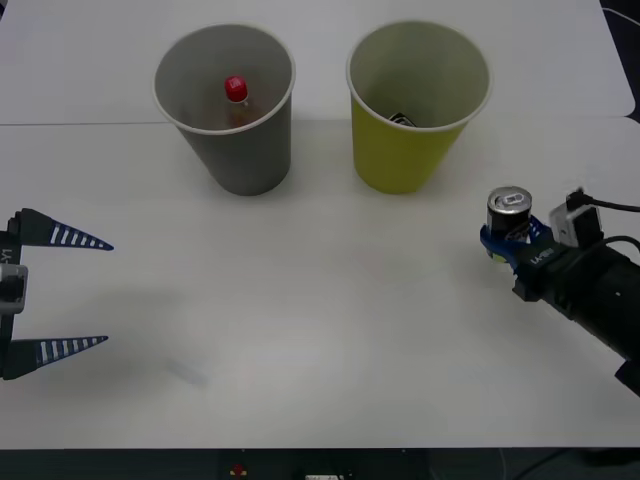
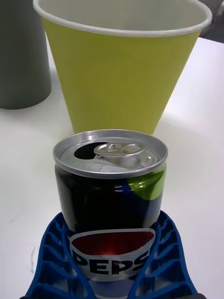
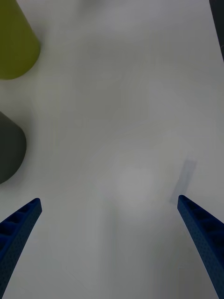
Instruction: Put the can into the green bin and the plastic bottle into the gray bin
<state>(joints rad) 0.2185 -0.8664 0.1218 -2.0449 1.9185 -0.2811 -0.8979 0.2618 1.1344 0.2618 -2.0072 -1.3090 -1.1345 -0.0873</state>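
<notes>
The right claw (image 1: 512,243) is clenching the can (image 1: 509,213) low on its slick, stiff, dentable body; the left claw (image 1: 60,292) is idling released at near left.

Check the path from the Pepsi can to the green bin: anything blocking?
Nothing visible. The right claw holds the Pepsi can upright, and bare white table lies between it and the green bin.

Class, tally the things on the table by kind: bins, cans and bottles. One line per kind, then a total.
Bins: 2, the gray bin and the green bin
Cans: 1, the can, upright and held in the right gripper
Bottles: 1, the plastic bottle, inside the gray bin
Total: 4
</notes>
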